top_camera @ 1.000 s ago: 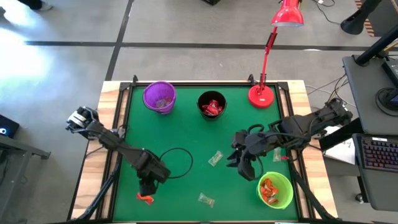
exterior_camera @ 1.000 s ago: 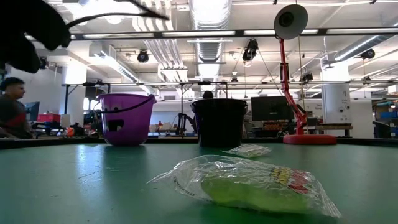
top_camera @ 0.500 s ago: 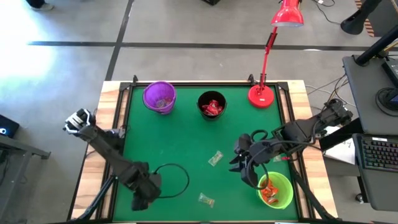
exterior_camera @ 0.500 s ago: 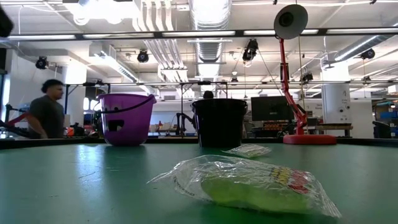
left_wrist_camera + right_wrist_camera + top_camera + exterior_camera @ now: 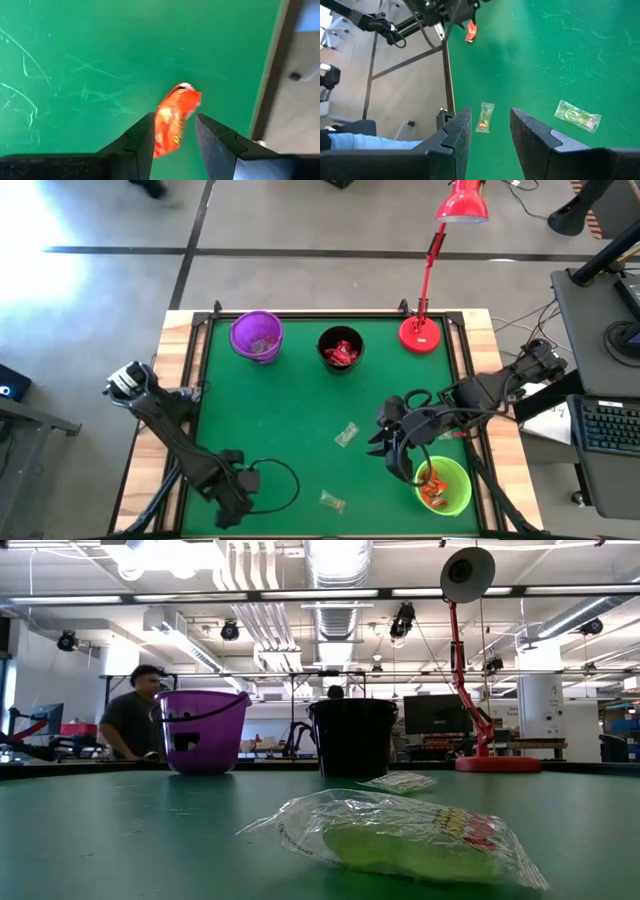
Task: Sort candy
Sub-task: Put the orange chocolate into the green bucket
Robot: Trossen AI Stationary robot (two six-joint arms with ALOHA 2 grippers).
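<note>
An orange-red candy lies below the fingers of my left gripper, which is part open above it near the table's near left corner. The right wrist view shows that candy below the left gripper. Two clear, pale-green candies lie flat on the green mat; the nearer one fills the low view's foreground. My right gripper hangs open above the mat beside the green cup, nothing between its fingers. My left gripper holds nothing between its two fingers. The fingers come from above, pointing steeply down. The orange-red candy lies on the mat below the fingertips.
A purple cup and a black cup holding red candy stand at the far edge. The green cup holds orange-red candy. A red lamp's base stands at the far right. A raised black rim frames the mat. A person stands in the room beyond.
My left gripper has swung toward the table's near edge, staying part open, and has rolled a little. In the room behind, a person has walked to the right.
</note>
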